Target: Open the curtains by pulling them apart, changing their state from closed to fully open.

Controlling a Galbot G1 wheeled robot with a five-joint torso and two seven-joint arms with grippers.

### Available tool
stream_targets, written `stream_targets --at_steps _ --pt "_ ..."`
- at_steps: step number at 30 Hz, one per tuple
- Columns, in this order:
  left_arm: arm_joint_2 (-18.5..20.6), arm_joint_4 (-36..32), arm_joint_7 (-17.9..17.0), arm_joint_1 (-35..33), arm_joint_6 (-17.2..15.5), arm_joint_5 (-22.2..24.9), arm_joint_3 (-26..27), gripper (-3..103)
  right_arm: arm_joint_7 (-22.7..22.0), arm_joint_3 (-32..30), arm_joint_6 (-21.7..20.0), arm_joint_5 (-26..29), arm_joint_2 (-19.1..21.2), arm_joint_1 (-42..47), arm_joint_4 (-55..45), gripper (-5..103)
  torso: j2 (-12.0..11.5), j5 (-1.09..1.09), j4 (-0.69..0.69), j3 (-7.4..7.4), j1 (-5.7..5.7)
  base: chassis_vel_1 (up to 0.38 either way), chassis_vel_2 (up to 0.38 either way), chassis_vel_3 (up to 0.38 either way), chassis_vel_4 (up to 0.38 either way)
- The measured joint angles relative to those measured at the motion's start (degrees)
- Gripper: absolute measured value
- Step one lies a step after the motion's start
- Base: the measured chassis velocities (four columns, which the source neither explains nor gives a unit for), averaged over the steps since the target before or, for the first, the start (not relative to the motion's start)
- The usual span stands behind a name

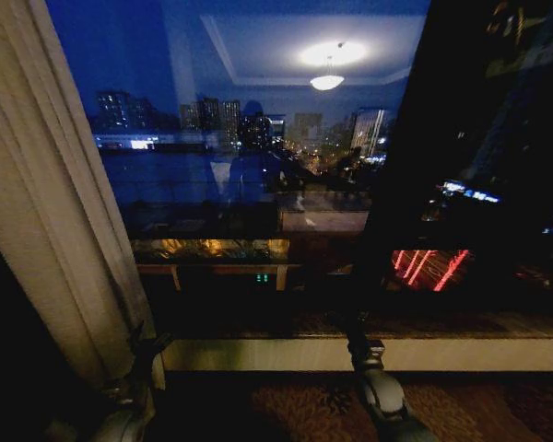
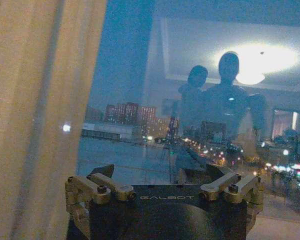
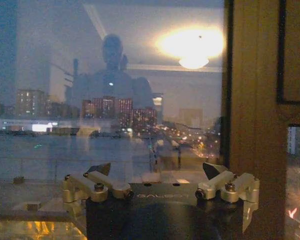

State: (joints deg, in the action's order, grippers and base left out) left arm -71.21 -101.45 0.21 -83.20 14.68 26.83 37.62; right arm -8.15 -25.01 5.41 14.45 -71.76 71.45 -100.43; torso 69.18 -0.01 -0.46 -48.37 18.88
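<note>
A cream pleated curtain (image 1: 46,203) hangs bunched at the window's left side, leaving the glass bare. In the left wrist view the same curtain (image 2: 35,120) hangs just beside my left gripper (image 2: 160,172). That gripper is open, with nothing between its fingers (image 2: 102,172). In the head view the left gripper (image 1: 146,343) sits low, by the curtain's inner edge. My right gripper (image 1: 352,324) is low at the centre-right, pointing at the glass. The right wrist view shows the right gripper (image 3: 157,170) open and empty, near a wooden window frame (image 3: 250,100).
The window pane (image 1: 249,157) shows a night city and reflects a ceiling lamp and the robot. A pale sill (image 1: 276,354) runs under the glass, above patterned carpet (image 1: 295,405). A dark vertical frame (image 1: 396,166) stands right of the pane.
</note>
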Motion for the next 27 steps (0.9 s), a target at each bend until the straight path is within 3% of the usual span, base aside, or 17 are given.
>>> stream_targets --at_steps 10,27 --pt "0.0 0.0 0.0 0.0 0.0 0.0 0.0 100 0.0 0.0 0.0 0.0 0.0 0.0 0.0 100 0.0 0.01 0.0 0.0 0.01 -0.21 -0.231 0.228 0.234" --pt "0.0 0.0 0.0 0.0 0.0 0.0 0.0 100 0.0 0.0 0.0 0.0 0.0 0.0 0.0 100 0.0 0.0 0.0 0.0 0.01 -0.342 -0.34 0.335 0.349"
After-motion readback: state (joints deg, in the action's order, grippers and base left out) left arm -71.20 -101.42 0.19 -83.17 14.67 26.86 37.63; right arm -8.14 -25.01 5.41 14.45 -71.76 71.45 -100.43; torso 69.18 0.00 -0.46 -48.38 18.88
